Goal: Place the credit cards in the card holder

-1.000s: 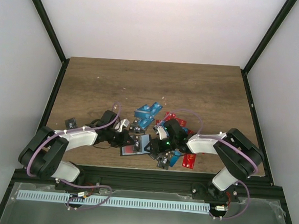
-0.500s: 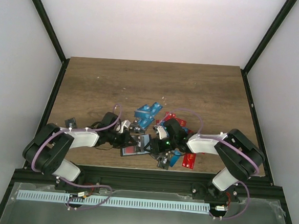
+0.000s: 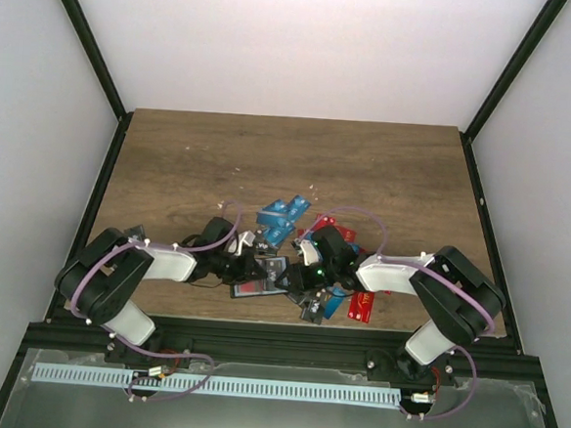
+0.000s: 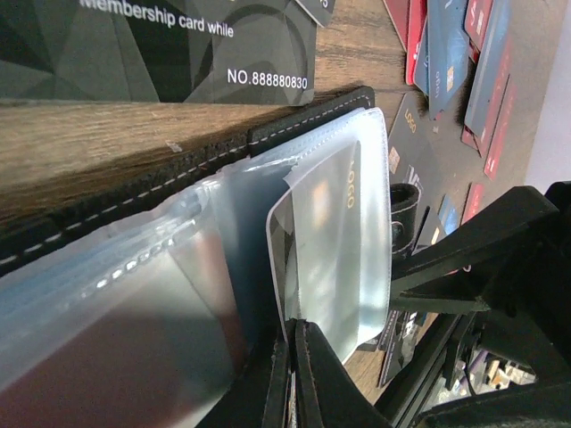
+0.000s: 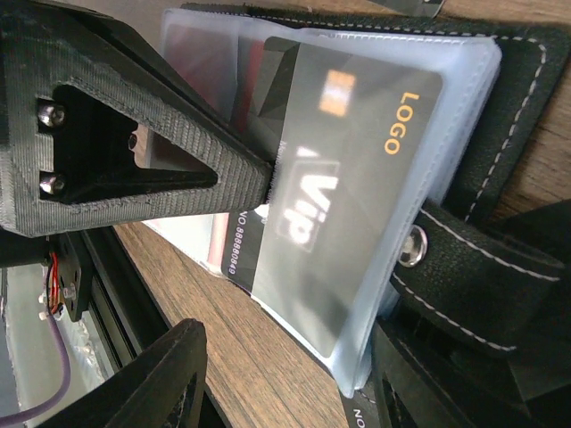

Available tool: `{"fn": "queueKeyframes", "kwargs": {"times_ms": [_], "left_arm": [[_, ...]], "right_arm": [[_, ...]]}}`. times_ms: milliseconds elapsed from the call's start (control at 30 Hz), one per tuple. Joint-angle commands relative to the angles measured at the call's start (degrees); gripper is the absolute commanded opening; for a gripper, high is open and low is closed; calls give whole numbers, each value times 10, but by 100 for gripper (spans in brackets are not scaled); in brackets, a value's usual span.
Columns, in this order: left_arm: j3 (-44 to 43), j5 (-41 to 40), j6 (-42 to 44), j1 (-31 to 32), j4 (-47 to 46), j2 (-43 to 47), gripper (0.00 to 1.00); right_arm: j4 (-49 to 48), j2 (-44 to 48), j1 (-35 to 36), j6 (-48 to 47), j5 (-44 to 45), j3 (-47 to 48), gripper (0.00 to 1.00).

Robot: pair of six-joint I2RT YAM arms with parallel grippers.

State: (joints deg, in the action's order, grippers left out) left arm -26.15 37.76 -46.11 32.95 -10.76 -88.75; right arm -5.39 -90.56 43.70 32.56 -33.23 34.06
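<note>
Stitched black card holder (image 5: 510,107), frosted sleeves (image 4: 343,259), glossy black card (image 5: 299,223)

Black card holder (image 5: 522,98), white-stitched, with frosted clear sleeves (image 5: 468,62); black card (image 5: 357,160) at the left claw (image 5: 268,174) tip shows orange and white lettering; brown wood-grain table (image 5: 259,366).

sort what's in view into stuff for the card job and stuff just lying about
For the job: card holder, black vip card in its sleeve, loose blue cards, red card, left gripper, right gripper.
Just there: wooden table, purple cables.
</note>
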Motion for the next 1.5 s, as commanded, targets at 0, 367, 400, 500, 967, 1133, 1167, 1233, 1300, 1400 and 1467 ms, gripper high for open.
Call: {"fn": "queueKeyframes", "kwargs": {"times_ms": [0, 367, 400, 500, 967, 1133, 1167, 1233, 1300, 1400, 1467], "left_arm": [[-4, -19, -15, 20, -9, -27, 4], [-5, -24, -48, 37, -58, -50, 4], [-6, -23, -50, 38, -61, -54, 4], [-8, -18, -52, 40, -61, -55, 5], [-72, -100, 59, 41, 217, 73, 52], [-81, -127, 87, 41, 274, 115, 59], [-85, -141, 93, 41, 291, 130, 59], [-93, -179, 104, 41, 327, 153, 61], [-101, -235, 115, 41, 373, 176, 65], [-104, -298, 125, 41, 409, 197, 68], [-100, -295, 122, 41, 401, 205, 69]], "right_arm": [[25, -20, -4, 0, 59, 11, 53], [36, -24, -4, -12, 56, 22, 53], [37, -25, -4, -13, 55, 22, 53], [43, -25, -4, -17, 57, 27, 53], [152, 66, -4, -60, 100, 68, 54], [194, 93, -4, -80, 149, 82, 54], [200, 93, -4, -85, 160, 85, 54], [212, 86, -4, -90, 182, 92, 54], [226, 71, -3, -95, 204, 103, 54], [253, 51, 5, -104, 259, 122, 55], [270, 42, 13, -104, 292, 130, 54]]}}
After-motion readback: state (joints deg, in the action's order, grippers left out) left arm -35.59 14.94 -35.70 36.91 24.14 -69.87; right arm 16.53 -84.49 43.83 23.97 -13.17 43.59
